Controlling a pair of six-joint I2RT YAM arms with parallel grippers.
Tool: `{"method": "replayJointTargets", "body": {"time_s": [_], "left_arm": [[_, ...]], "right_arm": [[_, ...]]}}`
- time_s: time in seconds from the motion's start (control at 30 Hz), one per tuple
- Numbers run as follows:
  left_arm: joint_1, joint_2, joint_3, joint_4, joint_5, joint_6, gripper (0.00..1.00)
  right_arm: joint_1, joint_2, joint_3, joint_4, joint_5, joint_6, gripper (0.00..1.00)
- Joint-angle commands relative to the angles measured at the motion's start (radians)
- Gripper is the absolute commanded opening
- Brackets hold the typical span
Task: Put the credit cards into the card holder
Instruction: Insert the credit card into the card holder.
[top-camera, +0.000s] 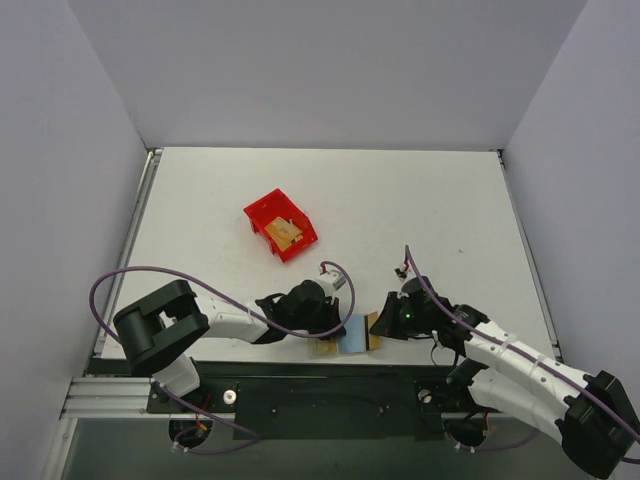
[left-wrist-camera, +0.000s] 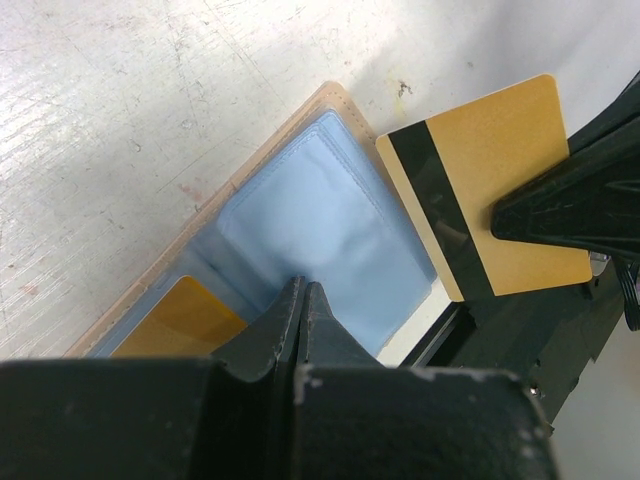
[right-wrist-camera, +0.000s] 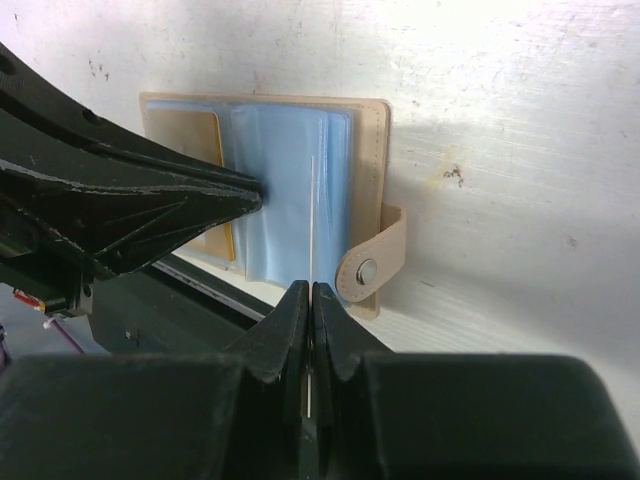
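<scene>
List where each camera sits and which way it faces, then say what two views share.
Top external: above and behind the bases, looking down on the table; both arms show.
Left wrist: on the left arm, looking past the left gripper at the card holder and a held credit card.
Right wrist: on the right arm, looking past the right gripper onto the card holder.
Shared: both wrist views show the open card holder and the opposite arm.

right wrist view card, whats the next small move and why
Probably ease the card down and slide its leading edge into the blue sleeve. The right claw is shut on it above the card holder, which lies open. The left claw seems to pinch a sleeve there, and another card already sits in a pocket.
</scene>
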Motion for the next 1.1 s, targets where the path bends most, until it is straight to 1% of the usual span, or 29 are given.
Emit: {"method": "replayJointTargets", "body": {"time_s": [0.0, 0.47, 0.67, 1.07], "left_arm": [[-0.002, 0.047, -0.019, -0.098, -0.018, 0.019, 0.00], [0.000, 0.050, -0.019, -0.098, -0.015, 0.018, 0.00], [0.000, 0.048, -0.020, -0.096, -0.015, 0.018, 0.00], [-0.002, 0.053, -0.020, -0.095, -0.015, 0.016, 0.00]], "right_arm": [[-0.006, 0.025, -0.006, 0.019, -0.035, -0.022, 0.00], [-0.008, 0.067, -0.001, -0.008, -0.017, -0.042, 0.00], [-0.008, 0.090, -0.003, 0.005, -0.037, -0.043, 0.00], [-0.008, 0.085, -0.017, 0.060, -0.087, -0.037, 0.00]]}}
